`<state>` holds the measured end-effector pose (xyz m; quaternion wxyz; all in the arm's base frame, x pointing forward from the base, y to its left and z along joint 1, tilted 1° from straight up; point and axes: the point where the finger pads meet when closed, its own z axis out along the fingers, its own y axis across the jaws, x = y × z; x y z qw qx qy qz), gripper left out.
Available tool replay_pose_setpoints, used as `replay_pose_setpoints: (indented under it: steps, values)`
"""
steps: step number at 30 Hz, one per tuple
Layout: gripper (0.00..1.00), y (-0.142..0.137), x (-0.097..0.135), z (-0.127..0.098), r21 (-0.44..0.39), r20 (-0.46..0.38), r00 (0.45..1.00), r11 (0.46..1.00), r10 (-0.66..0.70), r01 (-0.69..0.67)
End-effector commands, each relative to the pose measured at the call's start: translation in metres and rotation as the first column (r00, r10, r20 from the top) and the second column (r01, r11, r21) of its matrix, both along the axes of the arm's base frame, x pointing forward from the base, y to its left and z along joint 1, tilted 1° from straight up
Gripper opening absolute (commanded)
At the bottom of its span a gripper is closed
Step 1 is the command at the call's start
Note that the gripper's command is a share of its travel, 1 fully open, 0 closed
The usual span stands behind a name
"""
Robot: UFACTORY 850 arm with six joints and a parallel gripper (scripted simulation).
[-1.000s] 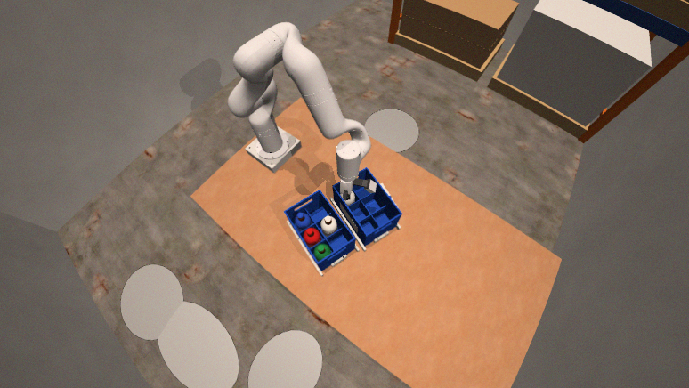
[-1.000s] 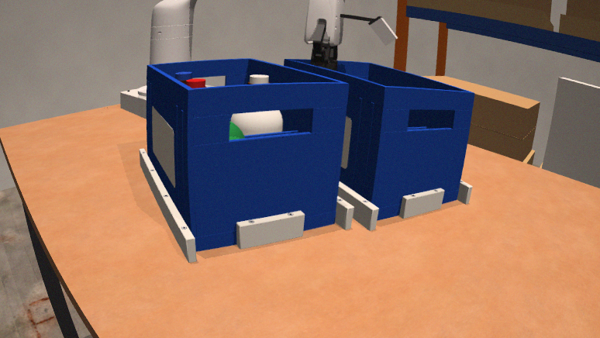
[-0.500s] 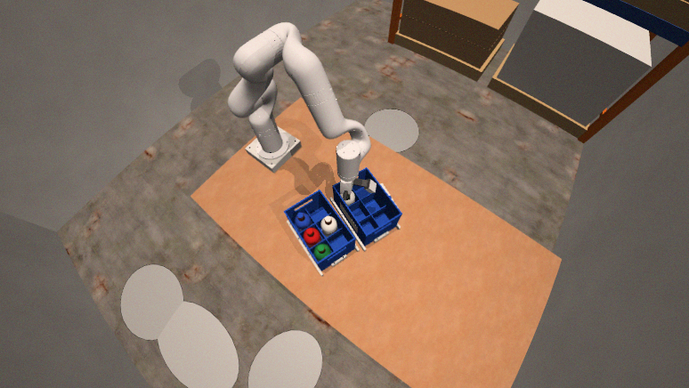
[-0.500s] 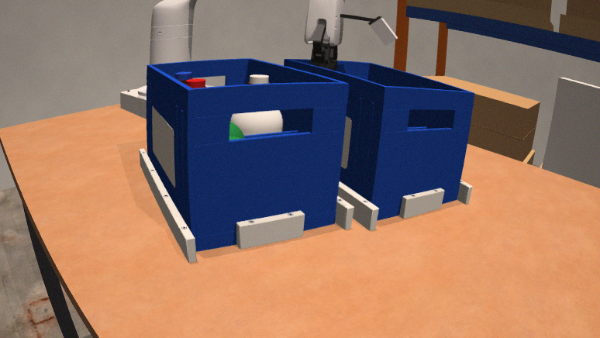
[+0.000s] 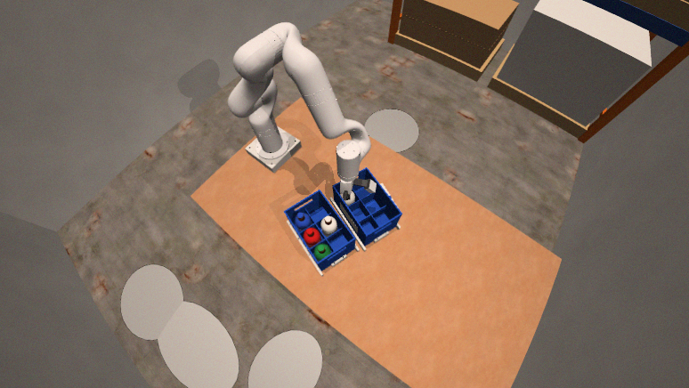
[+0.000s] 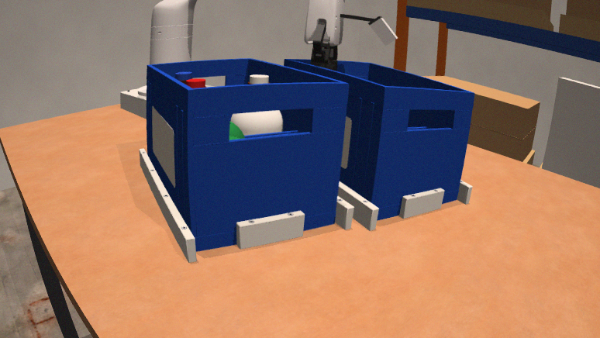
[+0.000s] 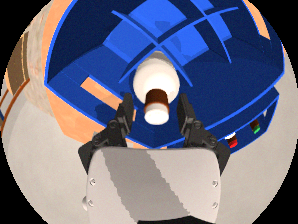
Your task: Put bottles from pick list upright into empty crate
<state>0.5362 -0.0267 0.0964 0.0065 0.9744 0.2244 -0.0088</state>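
Two blue crates stand side by side on the orange table. The left crate [image 5: 320, 230] holds a blue-label bottle [image 5: 302, 219], a white one [image 5: 328, 224], a red one [image 5: 311, 235] and a green one [image 5: 321, 250], all upright. The right crate [image 5: 367, 206] holds one white bottle with a brown cap [image 7: 154, 86] upright in its back corner cell by the left crate. My gripper [image 7: 155, 101] reaches down into that cell. Its fingers stand open on either side of the cap, with a gap on each side. The red and green bottles show beyond the right crate.
Grey cleats [image 6: 270, 229] hold both crates in place on the table. The other cells of the right crate [image 6: 405, 138] hold nothing. The robot base [image 5: 272, 151] stands at the table's back corner. Shelving with boxes [image 5: 453, 33] stands beyond the table.
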Motion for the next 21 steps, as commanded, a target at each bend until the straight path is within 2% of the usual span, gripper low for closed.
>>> replay_pose_setpoints:
  steps: [1, 7, 21]
  values:
    - [0.65, 0.000, 0.001, 0.001, 0.000, 0.002, 1.000, 1.000, 0.000, 0.000]
    - [0.65, 0.000, 0.001, 0.001, 0.000, 0.002, 1.000, 1.000, 0.000, 0.000]
    - [0.65, 0.001, 0.001, 0.038, 0.000, 0.002, 1.000, 1.000, 0.000, 0.000]
